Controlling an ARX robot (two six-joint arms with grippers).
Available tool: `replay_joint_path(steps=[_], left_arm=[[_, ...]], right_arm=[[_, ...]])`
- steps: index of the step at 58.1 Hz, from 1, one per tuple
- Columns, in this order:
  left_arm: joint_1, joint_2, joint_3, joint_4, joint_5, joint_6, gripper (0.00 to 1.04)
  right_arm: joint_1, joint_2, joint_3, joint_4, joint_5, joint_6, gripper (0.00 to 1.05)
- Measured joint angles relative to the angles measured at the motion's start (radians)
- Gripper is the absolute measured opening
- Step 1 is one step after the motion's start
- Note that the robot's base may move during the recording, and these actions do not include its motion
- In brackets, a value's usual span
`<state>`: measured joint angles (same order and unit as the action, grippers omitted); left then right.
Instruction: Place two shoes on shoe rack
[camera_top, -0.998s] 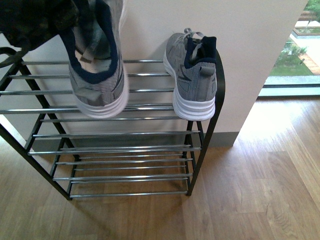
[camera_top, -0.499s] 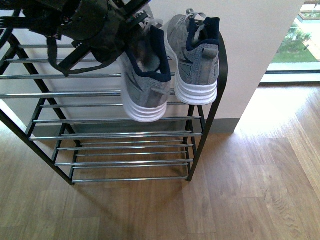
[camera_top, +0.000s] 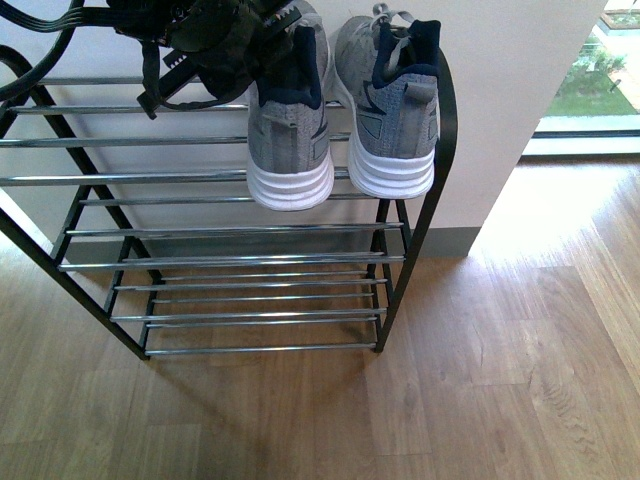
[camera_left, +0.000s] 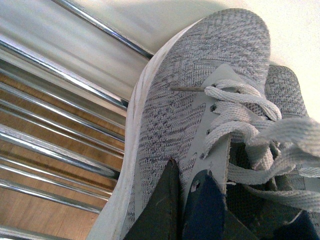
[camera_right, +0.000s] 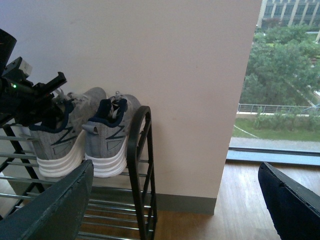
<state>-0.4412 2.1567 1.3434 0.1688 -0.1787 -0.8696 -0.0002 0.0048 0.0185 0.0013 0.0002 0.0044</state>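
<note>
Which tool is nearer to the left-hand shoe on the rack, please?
Left. The left tool grips the left-hand shoe by its upper beside the laces. The right tool hangs open beyond the right end of the rack, touching nothing.

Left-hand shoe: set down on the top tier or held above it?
Looks set down: the left-hand shoe has its sole level with the other shoe on the shoe rack's top rods. Left gripper grips its collar.
</note>
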Motion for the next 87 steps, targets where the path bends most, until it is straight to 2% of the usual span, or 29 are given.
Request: replay_joint_path(steps=[5, 7, 17, 28, 34, 38, 40, 41, 44, 46, 50, 61, 79, 87], left_arm=[[0.005, 0.014, 0.01, 0.004, 0.001, 0.008, 0.02], [0.005, 0.017, 0.01, 0.01, 0.01, 0.01, 0.05], [0.008, -0.003, -0.01, 0.056, 0.096, 0.007, 0.35], [0.008, -0.157, -0.147, 0.095, 0.182, 0.042, 0.65], [0.018, -0.28, -0.222, 0.111, 0.177, 0.121, 0.81], [0.03, -0.354, -0.269, 0.14, 0.136, 0.203, 0.91], [0.033, -0.383, -0.32, 0.285, 0.017, 0.313, 0.85], [0.04, -0.402, -0.37, 0.412, -0.07, 0.401, 0.8], [0.065, -0.444, -0.487, 0.619, -0.154, 0.584, 0.69], [0.093, -0.481, -0.583, 0.729, -0.154, 0.68, 0.6], [0.136, -0.562, -0.723, 0.811, -0.123, 0.784, 0.44], [0.227, -0.761, -0.976, 0.847, -0.026, 0.847, 0.01], [0.324, -1.03, -1.184, 0.788, 0.066, 0.858, 0.01], [0.346, -1.061, -1.25, 0.821, 0.085, 0.859, 0.01]], right_arm=[[0.0, 0.0, 0.0, 0.0, 0.0, 0.0, 0.95], [0.0, 0.0, 0.0, 0.0, 0.0, 0.0, 0.95], [0.0, 0.0, 0.0, 0.0, 0.0, 0.0, 0.95], [0.0, 0.0, 0.0, 0.0, 0.0, 0.0, 0.95], [0.0, 0.0, 0.0, 0.0, 0.0, 0.0, 0.95], [0.0, 0.0, 0.0, 0.0, 0.0, 0.0, 0.95], [0.0, 0.0, 0.0, 0.0, 0.0, 0.0, 0.95], [0.0, 0.0, 0.0, 0.0, -0.001, 0.0, 0.95], [0.0, 0.0, 0.0, 0.0, 0.0, 0.0, 0.95], [0.0, 0.0, 0.0, 0.0, 0.0, 0.0, 0.95], [0.0, 0.0, 0.0, 0.0, 0.0, 0.0, 0.95], [0.0, 0.0, 0.0, 0.0, 0.0, 0.0, 0.95], [0.0, 0.0, 0.0, 0.0, 0.0, 0.0, 0.95], [0.0, 0.0, 0.0, 0.0, 0.0, 0.0, 0.95]])
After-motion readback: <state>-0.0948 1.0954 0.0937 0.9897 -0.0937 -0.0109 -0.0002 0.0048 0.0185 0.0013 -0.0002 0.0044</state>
